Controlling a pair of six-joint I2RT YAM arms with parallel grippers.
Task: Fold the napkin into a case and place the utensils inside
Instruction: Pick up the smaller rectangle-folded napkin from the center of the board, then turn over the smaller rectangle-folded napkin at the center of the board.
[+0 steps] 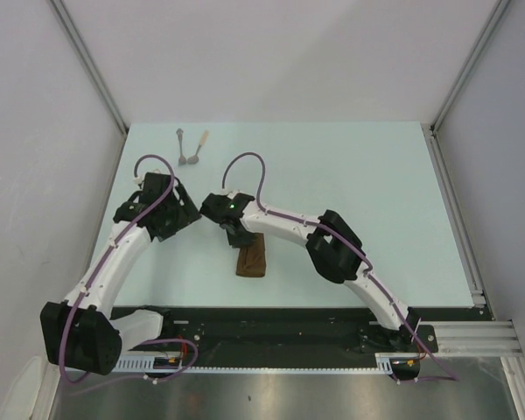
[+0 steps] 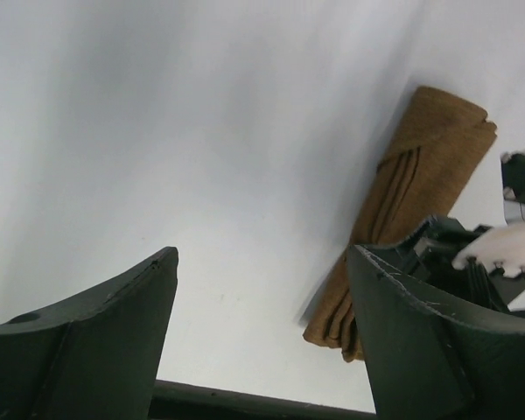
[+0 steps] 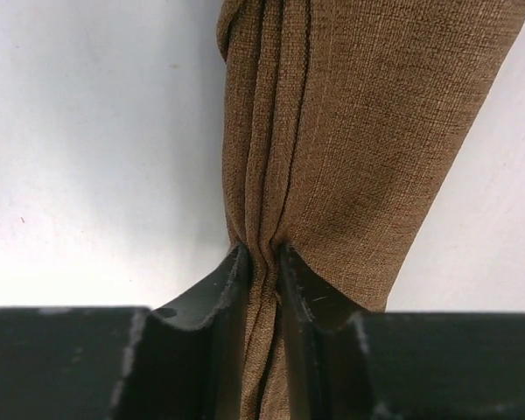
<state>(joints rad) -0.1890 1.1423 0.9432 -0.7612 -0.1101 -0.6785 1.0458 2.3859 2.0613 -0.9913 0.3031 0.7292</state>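
The brown napkin lies folded into a narrow long case near the table's front middle. It also shows in the left wrist view and the right wrist view. My right gripper is shut on the folded layers along the case's left edge; in the top view the right gripper sits at the case's far end. My left gripper is open and empty above bare table, left of the case; it also shows in the top view. The two utensils, grey-handled and tan-handled, lie at the far left.
The pale green table has white walls on three sides. A metal rail runs along its right edge. A black strip with the arm bases borders the near edge.
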